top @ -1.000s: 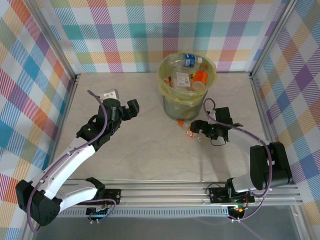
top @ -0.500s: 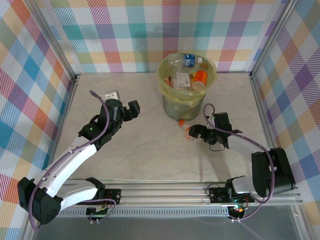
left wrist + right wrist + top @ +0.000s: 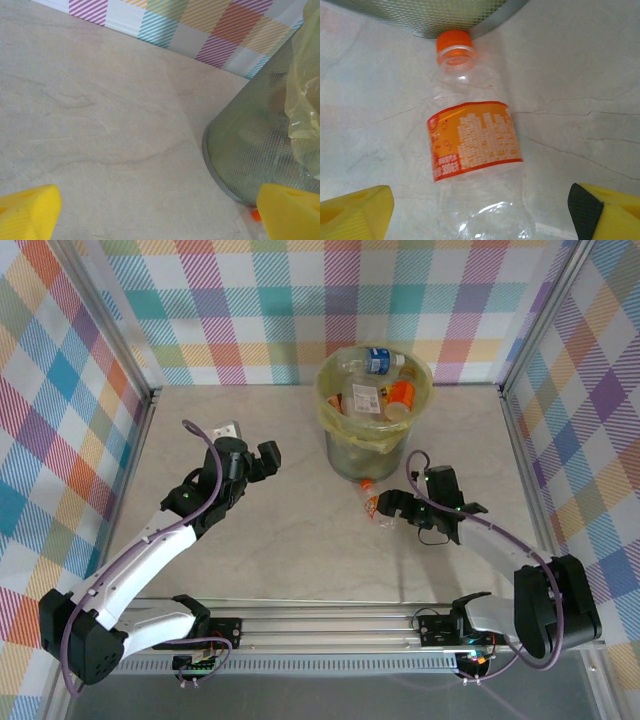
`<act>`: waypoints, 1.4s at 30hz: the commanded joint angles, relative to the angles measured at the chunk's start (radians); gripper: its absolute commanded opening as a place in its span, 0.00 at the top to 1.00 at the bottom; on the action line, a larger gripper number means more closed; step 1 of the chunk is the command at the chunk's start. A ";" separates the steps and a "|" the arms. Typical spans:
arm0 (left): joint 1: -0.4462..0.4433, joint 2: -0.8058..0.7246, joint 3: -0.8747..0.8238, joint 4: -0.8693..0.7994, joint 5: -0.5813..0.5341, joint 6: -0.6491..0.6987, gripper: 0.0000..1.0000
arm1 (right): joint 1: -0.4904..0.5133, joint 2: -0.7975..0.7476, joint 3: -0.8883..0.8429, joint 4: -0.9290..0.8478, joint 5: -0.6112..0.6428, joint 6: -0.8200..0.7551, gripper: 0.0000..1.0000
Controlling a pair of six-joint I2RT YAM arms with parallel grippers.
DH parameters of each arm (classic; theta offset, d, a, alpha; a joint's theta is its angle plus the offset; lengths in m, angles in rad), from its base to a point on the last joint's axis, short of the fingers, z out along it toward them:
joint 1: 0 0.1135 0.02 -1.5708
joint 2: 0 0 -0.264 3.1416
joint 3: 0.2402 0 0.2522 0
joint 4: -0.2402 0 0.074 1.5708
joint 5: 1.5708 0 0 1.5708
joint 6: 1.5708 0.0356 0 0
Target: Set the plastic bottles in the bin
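Overhead view first: we see one small clear plastic bottle with an orange label and orange cap (image 3: 371,497) lying on the pale marbled table (image 3: 280,540), at the foot of the round olive-green bin with its yellowish bag liner (image 3: 347,454). Other bottles (image 3: 375,390) are piled inside the bin. The right gripper (image 3: 386,511) sits just beside the lying bottle, while the left gripper (image 3: 267,457) is well apart, toward the table's left edge. We judge the right arm the one to take it.

Left wrist view: the left gripper (image 3: 159,215) is spread wide over bare table, the bin's mesh wall (image 3: 250,150) off to one side and nothing between the pads.

Right wrist view: the bottle (image 3: 475,155) lies lengthwise, running away from us, cap touching the bin's foot (image 3: 445,15), base nearest. The right gripper (image 3: 480,210) is released, its yellow fingers (image 3: 355,210) standing on either side of the body, apart from it. Closing across the width should catch it.
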 commanded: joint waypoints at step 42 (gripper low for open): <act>-0.002 0.003 0.025 -0.028 -0.050 -0.005 0.00 | 0.070 -0.243 0.138 -0.464 0.253 0.121 0.62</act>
